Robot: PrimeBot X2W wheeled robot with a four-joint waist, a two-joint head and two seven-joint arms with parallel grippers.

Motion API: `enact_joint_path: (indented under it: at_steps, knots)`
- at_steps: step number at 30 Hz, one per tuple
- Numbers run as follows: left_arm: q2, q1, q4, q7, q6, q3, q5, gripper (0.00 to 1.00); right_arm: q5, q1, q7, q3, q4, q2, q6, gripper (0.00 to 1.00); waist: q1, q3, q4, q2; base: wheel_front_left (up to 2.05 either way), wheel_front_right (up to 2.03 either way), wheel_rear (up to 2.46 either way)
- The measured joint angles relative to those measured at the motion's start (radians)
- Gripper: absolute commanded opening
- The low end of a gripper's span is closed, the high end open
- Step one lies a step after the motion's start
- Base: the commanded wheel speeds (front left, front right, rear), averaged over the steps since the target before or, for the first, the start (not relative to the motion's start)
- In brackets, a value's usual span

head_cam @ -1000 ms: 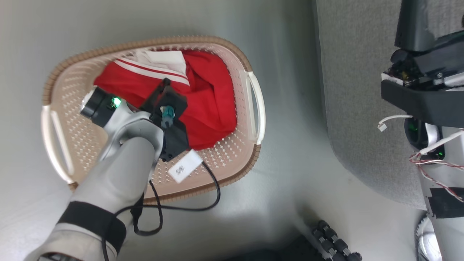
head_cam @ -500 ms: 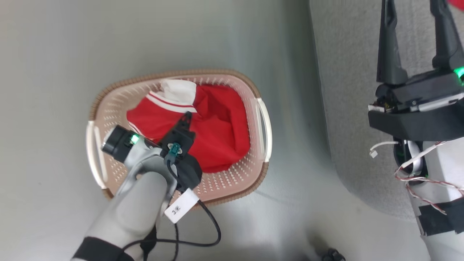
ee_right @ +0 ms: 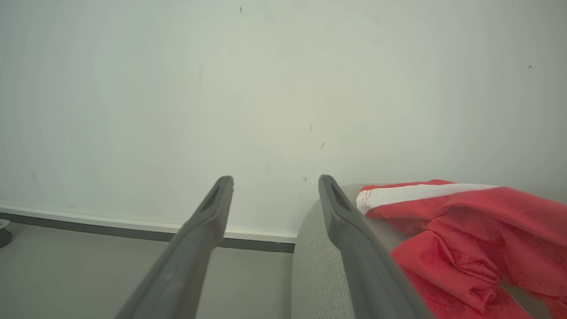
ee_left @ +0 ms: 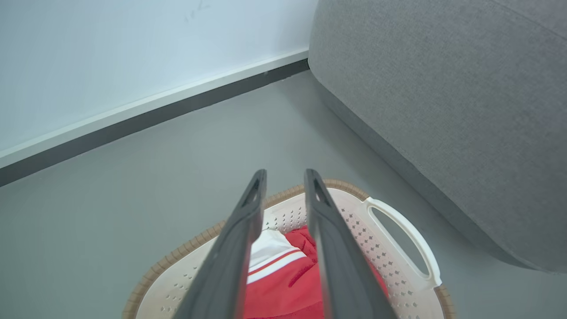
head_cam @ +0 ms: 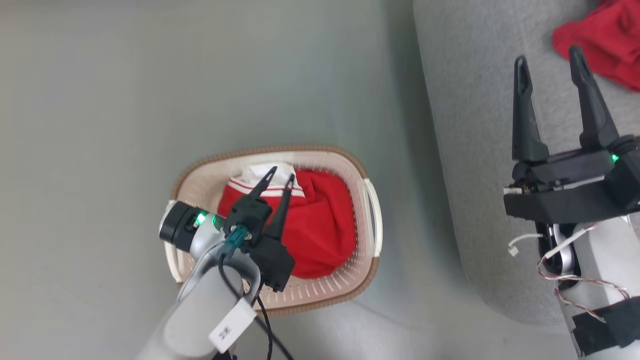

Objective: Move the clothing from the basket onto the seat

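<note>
The cream basket (head_cam: 367, 235) with a brown rim stands on the grey floor, left of the seat (head_cam: 475, 150). One red garment with white stripes (head_cam: 322, 225) lies bunched inside it. My left gripper (head_cam: 281, 174) hovers over that garment, fingers a little apart, open, with nothing between them. The left wrist view shows the left gripper (ee_left: 285, 173) above the basket (ee_left: 398, 230) and the garment (ee_left: 279, 279). My right gripper (head_cam: 547, 57) stands open and empty over the seat. A second red garment (head_cam: 605, 45) lies on the seat, beside the right gripper (ee_right: 275, 179) in the right wrist view.
A white wall with a dark skirting board (ee_left: 155, 115) runs behind the basket. The seat's rounded side (ee_left: 443, 110) rises close to the basket's right handle (ee_left: 407, 235). A black cable and a white tag (head_cam: 231, 332) hang from my left forearm.
The head camera has shifted, bringing the garment on the seat into view. My left gripper has lifted out of the basket's garment and parted its fingers. The garment stays in the basket.
</note>
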Motion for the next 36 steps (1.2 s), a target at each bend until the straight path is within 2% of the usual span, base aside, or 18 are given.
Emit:
enact_joint_path:
  at_steps: [1, 3, 15, 23, 36]
  knots:
    - [0.0, 0.015, -0.019, 0.0, 0.0, 0.007, -0.001, 0.97, 0.0, 0.008, 0.0, -0.002, 0.001, 0.0, 0.0, 1.0, 0.0, -0.014, 0.002, 0.0, 0.0, 0.0, 0.0]
    - [0.0, 0.044, -0.06, 0.0, 0.003, 0.026, -0.019, 1.0, 0.002, 0.025, 0.0, -0.007, 0.006, 0.0, 0.0, 1.0, 0.0, -0.042, 0.007, 0.0, 0.0, 0.0, 0.0]
    - [0.049, 0.235, -0.276, 0.0, 0.063, 0.191, -0.105, 1.0, 0.006, 0.171, 0.0, -0.025, 0.017, 0.001, 0.0, 1.0, 0.0, -0.212, 0.029, -0.0001, 0.0, 0.0, 0.0]
    - [0.08, 0.36, -0.391, 0.0, 0.081, 0.292, -0.118, 1.0, 0.006, 0.279, 0.0, -0.013, 0.03, 0.012, -0.001, 1.0, 0.0, -0.325, 0.04, -0.0001, 0.0, 0.0, 0.0]
    - [0.102, 0.596, -0.515, 0.0, 0.097, 0.364, -0.117, 1.0, 0.006, 0.448, 0.0, 0.027, 0.049, 0.024, 0.0, 1.0, 0.0, -0.523, 0.037, 0.0, 0.0, 0.0, 0.0]
